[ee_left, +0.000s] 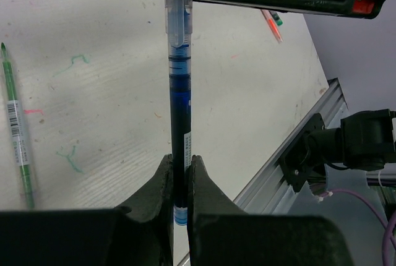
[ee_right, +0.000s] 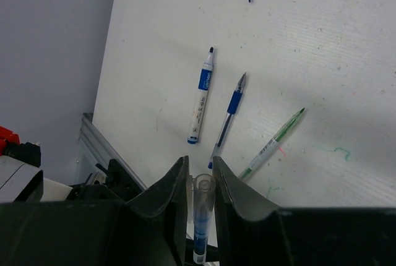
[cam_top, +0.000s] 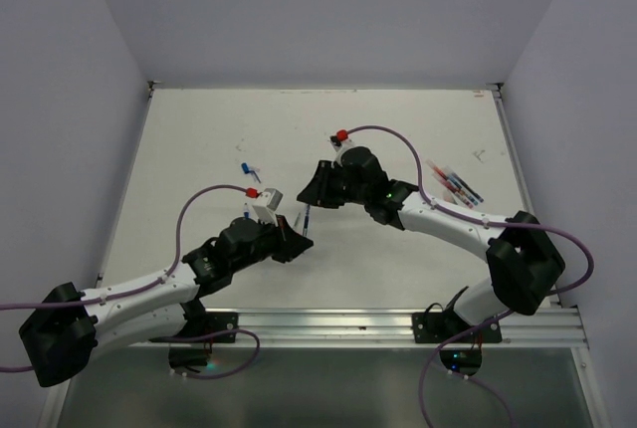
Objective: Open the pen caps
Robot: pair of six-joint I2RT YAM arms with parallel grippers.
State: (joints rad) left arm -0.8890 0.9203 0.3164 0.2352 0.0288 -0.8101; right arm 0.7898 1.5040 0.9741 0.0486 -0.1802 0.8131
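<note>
A blue-ink pen (ee_left: 180, 111) hangs in the air between both grippers, above the white table (cam_top: 199, 149). My left gripper (ee_left: 180, 168) is shut on the lower barrel, with the blue end showing between the fingers. My right gripper (ee_right: 200, 170) is slightly open around the pen's clear cap (ee_right: 203, 187), which sits over the far end of the pen (ee_left: 178, 21). From above, the pen (cam_top: 305, 217) spans the short gap between the left gripper (cam_top: 295, 236) and the right gripper (cam_top: 310, 199).
Below the right gripper lie a white marker (ee_right: 202, 94), a blue pen (ee_right: 228, 116) and a green pen (ee_right: 273, 143). Several pens (cam_top: 455, 186) lie at the right of the table. Small blue pieces (cam_top: 249, 170) lie left of centre. A metal rail (cam_top: 348, 323) runs along the near edge.
</note>
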